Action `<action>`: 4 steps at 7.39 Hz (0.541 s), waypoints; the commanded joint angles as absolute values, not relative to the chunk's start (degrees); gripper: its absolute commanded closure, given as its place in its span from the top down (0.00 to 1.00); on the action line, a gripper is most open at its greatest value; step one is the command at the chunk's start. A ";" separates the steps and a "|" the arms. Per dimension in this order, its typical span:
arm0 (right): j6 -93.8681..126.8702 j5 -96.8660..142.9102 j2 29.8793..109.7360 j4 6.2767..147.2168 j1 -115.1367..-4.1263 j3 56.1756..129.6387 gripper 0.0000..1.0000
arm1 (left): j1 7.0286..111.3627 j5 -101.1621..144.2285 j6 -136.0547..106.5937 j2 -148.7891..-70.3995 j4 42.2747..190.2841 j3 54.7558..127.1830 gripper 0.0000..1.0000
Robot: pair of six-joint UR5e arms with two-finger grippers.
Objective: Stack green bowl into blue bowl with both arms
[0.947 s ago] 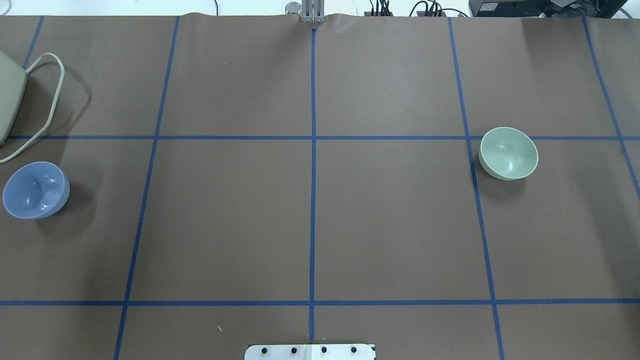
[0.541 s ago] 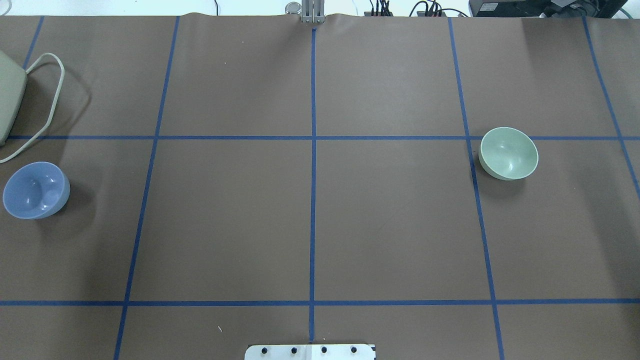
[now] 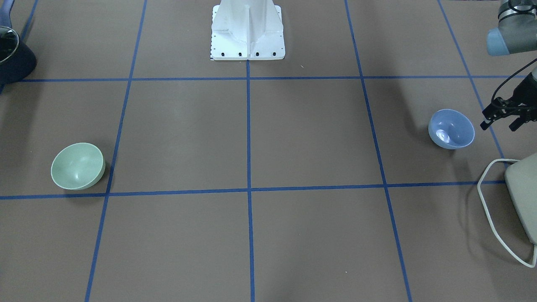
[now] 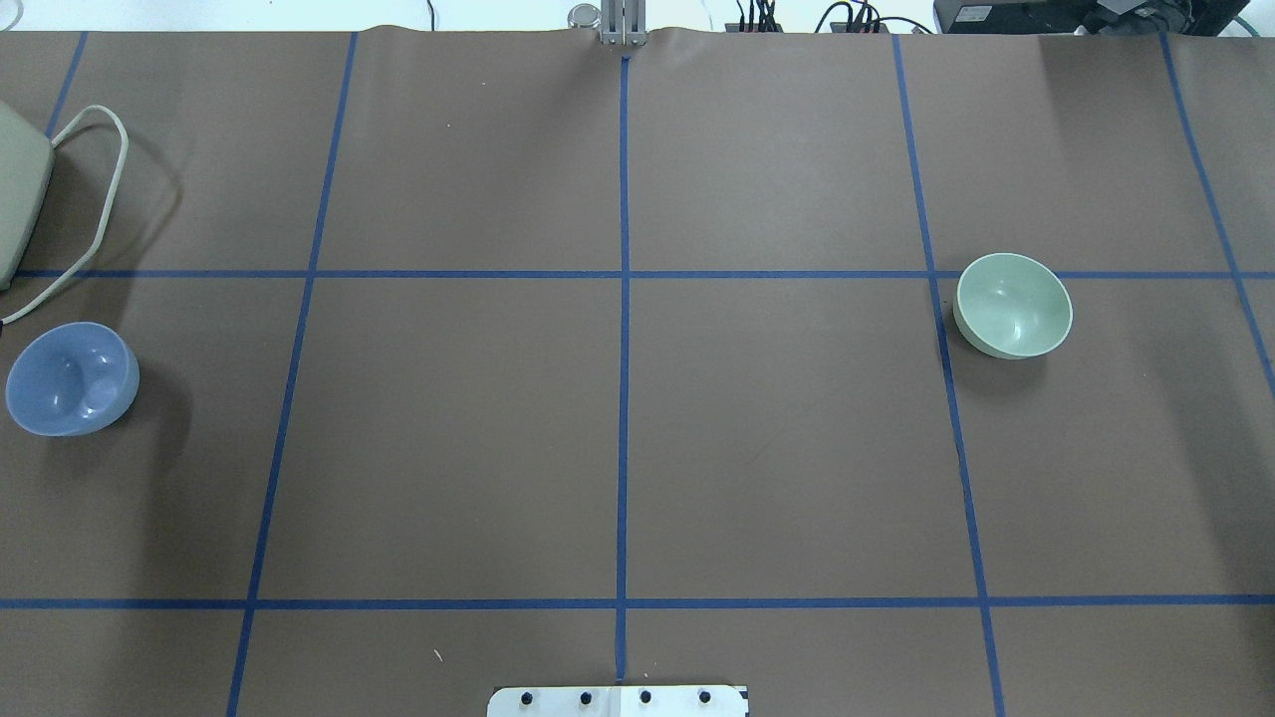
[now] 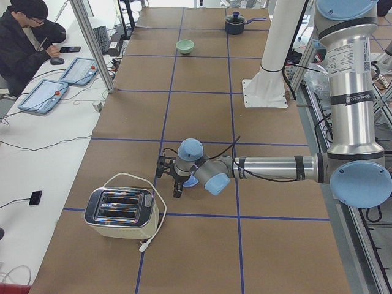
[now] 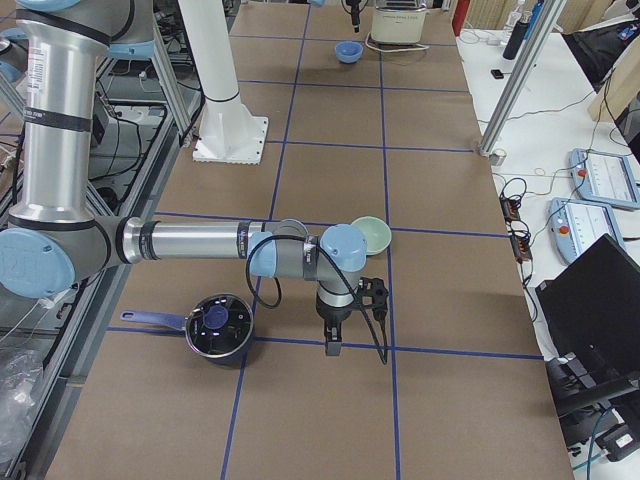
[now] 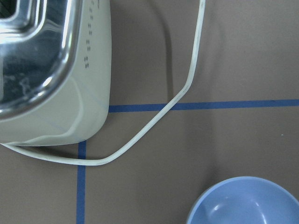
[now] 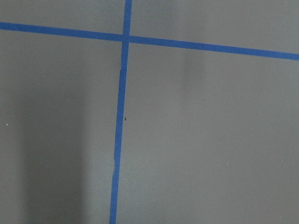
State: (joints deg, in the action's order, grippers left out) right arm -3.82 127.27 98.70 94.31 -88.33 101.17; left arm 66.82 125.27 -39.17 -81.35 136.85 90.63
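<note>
Your green bowl sits upright on the desk on the robot's right, just outside a crossing of the blue tape lines. The blue bowl stands upright far over on the robot's left, well apart from the green one and near the toaster and its pale cord. Both bowls are empty.

The left arm's fingers hang above the desk just beside the blue bowl, on its outer side. They are spread apart and hold nothing. That wrist's camera catches the bowl's rim at its lower edge.

The right arm's fingers point down at the desk near the green bowl, with a dark pot off to one side. You only get them from the side view, but they are wide open.
</note>
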 commanded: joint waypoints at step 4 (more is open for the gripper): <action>-3.87 127.27 98.70 94.22 -88.33 101.25 1.00 | 61.53 122.52 -39.81 -81.56 140.35 88.42 0.20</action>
